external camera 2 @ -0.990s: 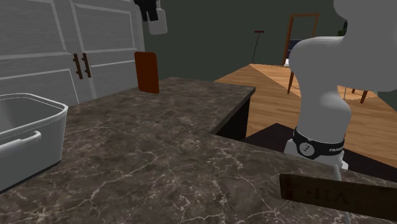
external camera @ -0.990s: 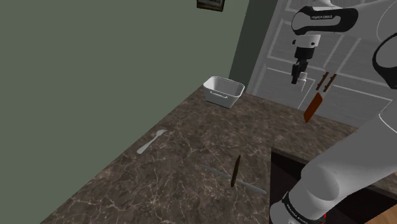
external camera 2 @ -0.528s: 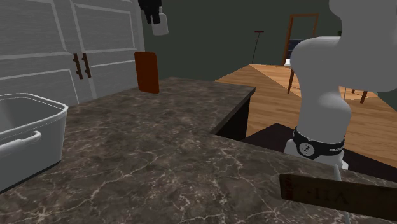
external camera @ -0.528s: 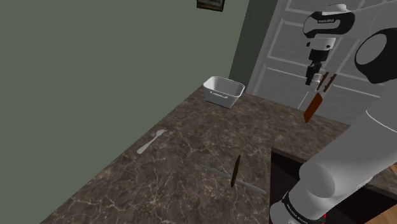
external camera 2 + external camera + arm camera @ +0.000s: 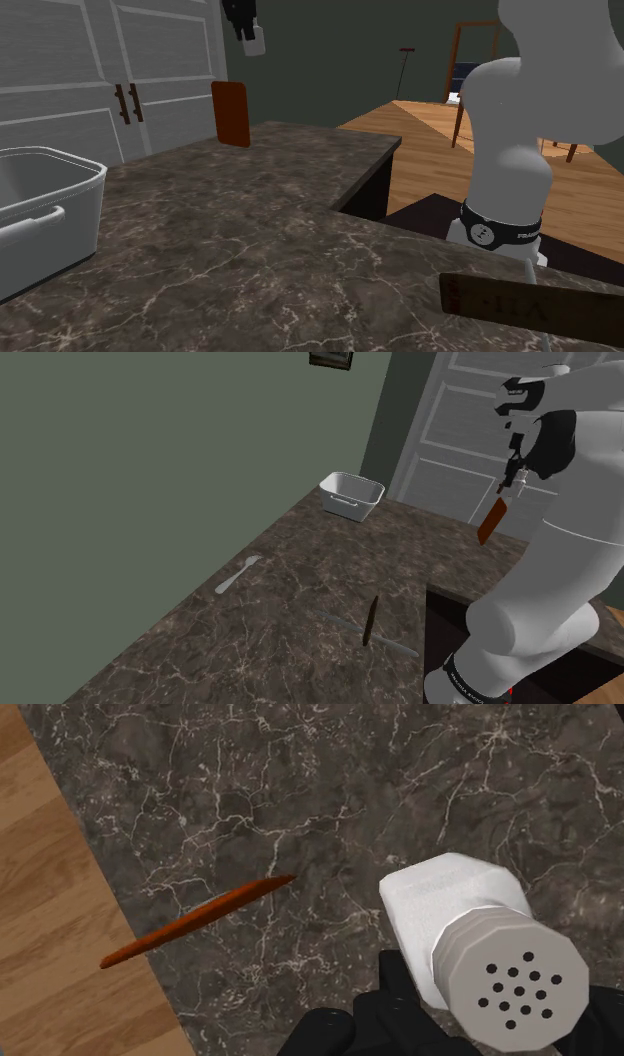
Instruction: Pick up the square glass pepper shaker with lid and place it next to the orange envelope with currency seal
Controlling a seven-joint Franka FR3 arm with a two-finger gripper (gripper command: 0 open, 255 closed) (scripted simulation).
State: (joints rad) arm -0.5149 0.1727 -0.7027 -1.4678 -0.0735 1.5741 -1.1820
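Observation:
My black gripper (image 5: 240, 22) is shut on a white square pepper shaker (image 5: 254, 41) and holds it high above the countertop's far end. In the wrist view the fingers (image 5: 398, 996) clasp the shaker (image 5: 455, 909) by its sides, and its octagonal lid (image 5: 512, 994) with holes faces the camera. The orange-brown envelope (image 5: 231, 112) stands on edge at the counter's far rim by the white doors, below the gripper. Seen from the wrist it is a thin orange sliver (image 5: 195, 921). In the shoulder view the gripper (image 5: 513, 468) and shaker (image 5: 520, 480) hang just above the envelope (image 5: 490, 520), partly behind the arm.
A white bin (image 5: 352, 495) sits at the counter's back corner, also the white bin (image 5: 40, 215). A grey utensil (image 5: 238, 574) lies near the wall. A dark upright object (image 5: 371, 620) and a grey knife (image 5: 365, 634) lie near the stand. Wood floor (image 5: 50, 904) borders the dark marble counter (image 5: 400, 784).
The gripper carried the shaker toward the shoulder view's right, ending over the envelope. The arm's upper links swung left meanwhile. Nothing on the counter moved.

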